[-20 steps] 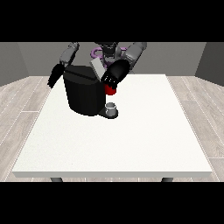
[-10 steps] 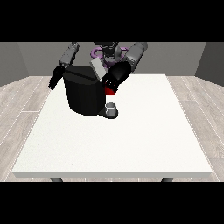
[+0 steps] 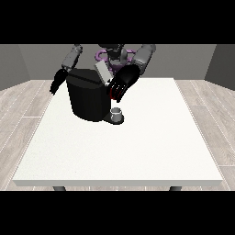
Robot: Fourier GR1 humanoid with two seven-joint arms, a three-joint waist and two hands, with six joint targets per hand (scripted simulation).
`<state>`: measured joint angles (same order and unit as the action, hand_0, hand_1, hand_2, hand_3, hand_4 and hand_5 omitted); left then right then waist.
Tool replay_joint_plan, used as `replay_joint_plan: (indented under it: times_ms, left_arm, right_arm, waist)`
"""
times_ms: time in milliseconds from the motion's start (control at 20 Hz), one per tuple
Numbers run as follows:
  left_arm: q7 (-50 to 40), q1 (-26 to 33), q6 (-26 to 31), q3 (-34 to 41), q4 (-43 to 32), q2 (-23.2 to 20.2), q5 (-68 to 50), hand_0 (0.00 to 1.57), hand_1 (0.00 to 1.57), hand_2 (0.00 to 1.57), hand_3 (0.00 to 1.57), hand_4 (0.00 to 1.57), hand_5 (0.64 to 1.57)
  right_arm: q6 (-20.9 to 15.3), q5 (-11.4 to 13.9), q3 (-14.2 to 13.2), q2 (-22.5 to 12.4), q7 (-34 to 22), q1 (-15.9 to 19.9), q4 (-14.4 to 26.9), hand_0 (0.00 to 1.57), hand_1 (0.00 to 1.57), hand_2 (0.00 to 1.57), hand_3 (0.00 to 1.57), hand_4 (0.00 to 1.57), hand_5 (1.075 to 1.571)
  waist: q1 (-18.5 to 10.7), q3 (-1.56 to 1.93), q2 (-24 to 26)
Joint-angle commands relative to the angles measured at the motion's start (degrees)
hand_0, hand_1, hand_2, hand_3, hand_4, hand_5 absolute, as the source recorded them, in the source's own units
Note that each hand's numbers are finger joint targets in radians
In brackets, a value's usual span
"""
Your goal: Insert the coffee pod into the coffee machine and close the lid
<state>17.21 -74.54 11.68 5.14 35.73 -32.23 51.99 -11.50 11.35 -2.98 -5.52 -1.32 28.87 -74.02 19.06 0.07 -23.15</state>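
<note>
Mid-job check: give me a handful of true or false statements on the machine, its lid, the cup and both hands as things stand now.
1. The black coffee machine stands on the white table. True.
2. The grey lid is shut flat. False: it is tilted up.
3. A small grey cup sits at the machine's base. True.
4. The hand at the view's right rests on the table. False: it is raised beside the lid.
5. The hand at the view's left holds the cup. False: it hangs beside the machine.

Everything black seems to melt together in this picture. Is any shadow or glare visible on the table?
Front view: the white table is evenly lit, no glare and no visible shadow. The hand at the view's right merges with the dark machine, so its outline is hard to read.
</note>
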Motion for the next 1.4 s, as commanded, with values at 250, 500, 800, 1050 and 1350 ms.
replay_joint_plan:
  times_ms: [250, 500, 800, 1050, 1350]
  left_arm:
    - [-1.5, 3.1, -2.1, -0.9, 0.2, 3.4, 1.3, 0.00, 0.00, 0.30, 0.20, 0.00, 1.571]
    - [-4.1, 7.1, 2.3, -1.0, 1.5, 8.3, -0.9, 0.00, 0.00, 0.00, 0.05, 0.00, 1.571]
    - [-1.9, 15.5, 0.4, 3.8, 2.8, 16.1, -8.4, 0.00, 0.00, 0.13, 0.00, 0.00, 1.571]
    - [1.4, 25.2, 3.4, 14.1, 1.7, 24.6, -22.7, 0.00, 0.00, 0.00, 0.00, 0.47, 1.571]
    - [4.2, 38.2, 4.8, 17.0, 1.0, 30.0, -28.1, 0.00, 0.00, 0.00, 0.00, 0.42, 1.571]
  right_arm:
    - [0.2, -2.0, -2.6, -0.2, 1.7, -1.1, 3.3, 0.00, 0.00, 0.00, 0.00, 0.15, 1.571]
    - [-0.9, -3.2, -4.8, 0.3, 5.3, -6.4, 8.4, 0.00, 0.00, 0.00, 0.00, 0.00, 1.571]
    - [0.0, -3.4, -4.6, 0.5, 3.3, -12.0, 9.1, 0.00, 0.00, 0.00, 0.00, 0.00, 1.571]
    - [-0.5, -3.9, -5.8, 0.8, 4.6, -19.1, 11.1, 0.00, 0.00, 0.00, 0.00, 0.00, 1.571]
    - [-0.1, -4.1, -5.1, 1.7, 5.1, -23.3, 9.1, 0.00, 0.00, 0.00, 0.00, 0.00, 1.571]
  waist:
    - [-3.1, -0.04, 2.6]
    - [-8.5, -0.03, 10.8]
    - [-12.4, -0.12, 19.7]
    - [-19.5, -0.23, 28.2]
    - [-22.6, -0.11, 36.2]
